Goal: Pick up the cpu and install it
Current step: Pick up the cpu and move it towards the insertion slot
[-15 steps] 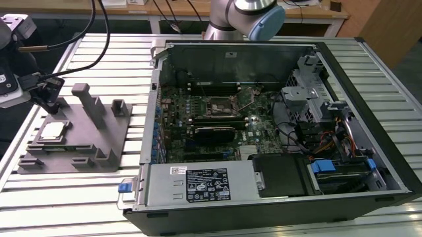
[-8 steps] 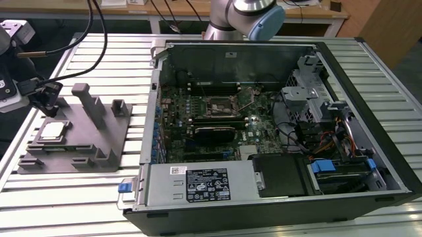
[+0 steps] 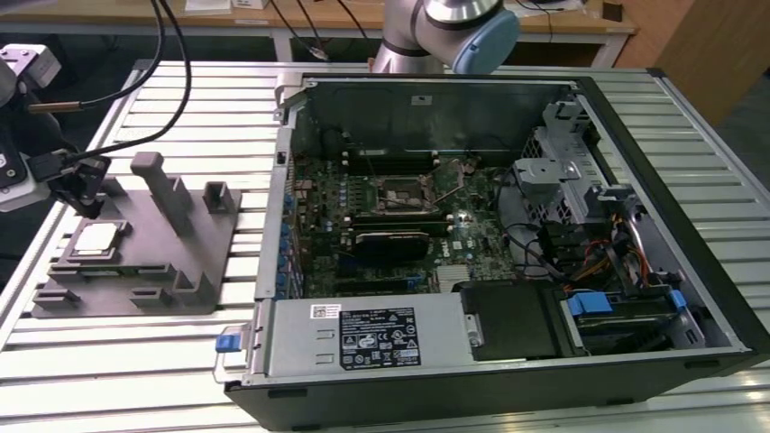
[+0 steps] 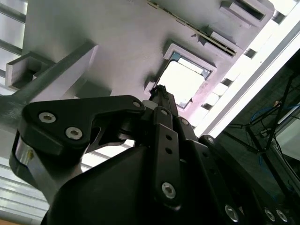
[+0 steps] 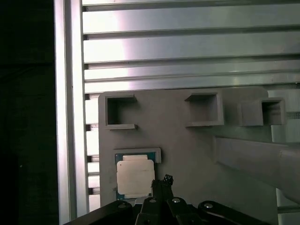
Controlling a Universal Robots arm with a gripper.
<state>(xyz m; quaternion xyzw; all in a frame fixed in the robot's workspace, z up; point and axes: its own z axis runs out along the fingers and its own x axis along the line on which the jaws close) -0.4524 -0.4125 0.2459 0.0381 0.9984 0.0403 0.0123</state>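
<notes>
Reading the exterior view as a clock face, the open computer case [image 3: 722,289] takes the centre and 3 o'clock side of the slatted aluminium worktop [image 3: 144,379]. A grey fixture block [image 3: 180,262] with upright posts lies flat at 9 o'clock of it.

The cpu [image 3: 96,238] sits level in a shallow square recess of that block, towards its 9 o'clock end, with its pale metal top facing up. It is well apart from the case.

The end effector [image 3: 87,209] hangs at about 11 o'clock of the chip, pointing down and close over its edge. In both wrist views the black tips [image 5: 165,179] look pressed together with nothing between them. They stand just beside one side of the cpu [image 5: 135,177] rather than over its middle. I cannot tell whether they touch the block.

I judge the step in hand to be the approach for the pick. The chip is not yet grasped, and nothing shows of the install being done. The socket [image 3: 403,191] on the motherboard [image 3: 481,234] lies near the middle of the case.

A grasp from here would call for the tips to part and centre over the chip. They would need to straddle two opposite edges squarely, because the recess walls leave little room. The lift would need to be straight, since tilting could jam the thin chip against the recess rim.
</notes>
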